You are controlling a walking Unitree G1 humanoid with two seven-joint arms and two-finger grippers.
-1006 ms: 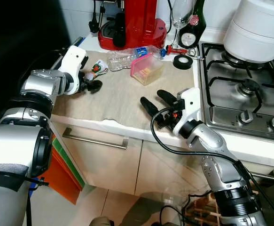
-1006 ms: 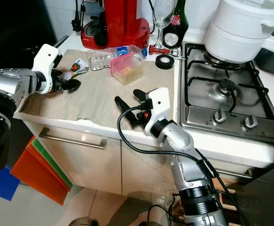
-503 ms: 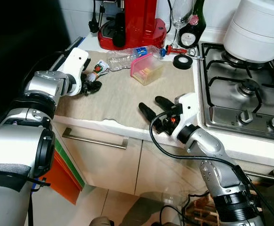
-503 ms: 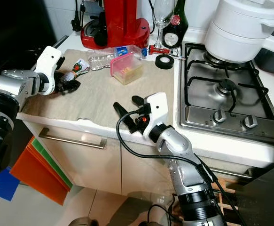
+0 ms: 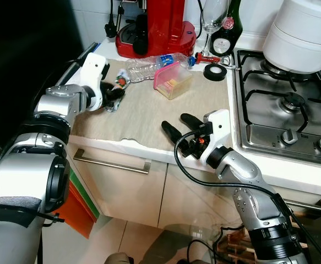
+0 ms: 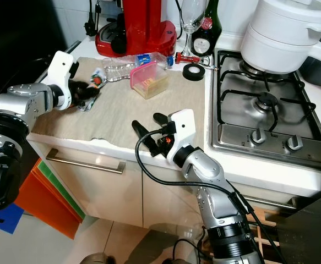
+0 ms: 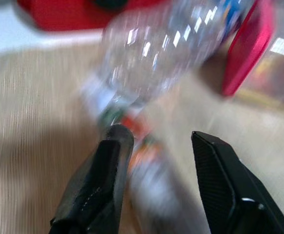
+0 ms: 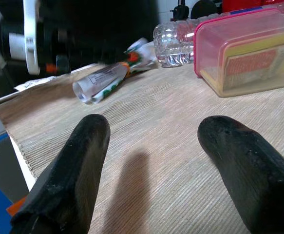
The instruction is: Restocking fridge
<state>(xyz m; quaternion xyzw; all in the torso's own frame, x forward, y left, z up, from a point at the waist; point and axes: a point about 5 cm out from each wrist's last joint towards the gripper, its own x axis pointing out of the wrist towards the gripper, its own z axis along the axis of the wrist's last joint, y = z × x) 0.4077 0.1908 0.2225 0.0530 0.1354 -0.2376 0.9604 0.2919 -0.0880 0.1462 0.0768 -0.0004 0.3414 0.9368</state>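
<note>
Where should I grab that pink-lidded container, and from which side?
Take the pink-lidded container across its two long clear walls, coming from the near side with the right gripper, which is open and faces it. It lies tilted on the mat, and the plastic bottle crowds its far side.

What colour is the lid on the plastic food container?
Pink, on the container with clear walls; best seen in the right wrist view.
</note>
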